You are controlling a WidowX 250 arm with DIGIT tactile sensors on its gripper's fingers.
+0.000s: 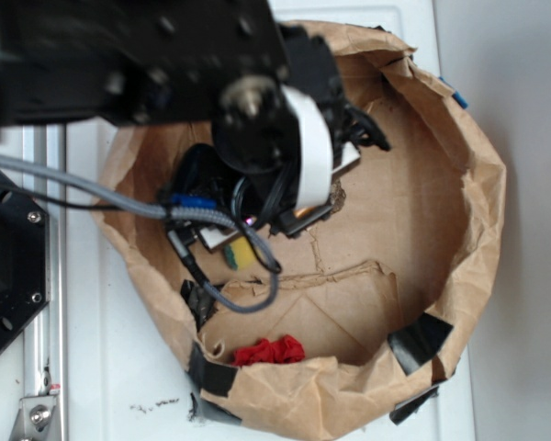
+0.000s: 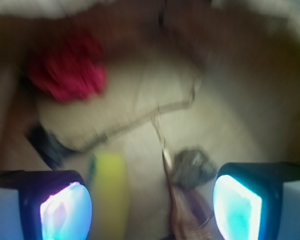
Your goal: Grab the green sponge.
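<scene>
Yellow-green sponge point(image 2: 109, 192) lies on the paper basin point(image 1: 477, 184) floor, just inside my left pad point(image 2: 65, 210); gripper point(image 2: 152, 207) spread wide, nothing pinched; red cloth point(image 2: 67, 70) sits well apart near the wall

Surface: a white table point(image 1: 119, 367) is seen under everything.
Right side: a plain pale grey area point(image 1: 533, 138) is shown.
Light: soft, even.
</scene>
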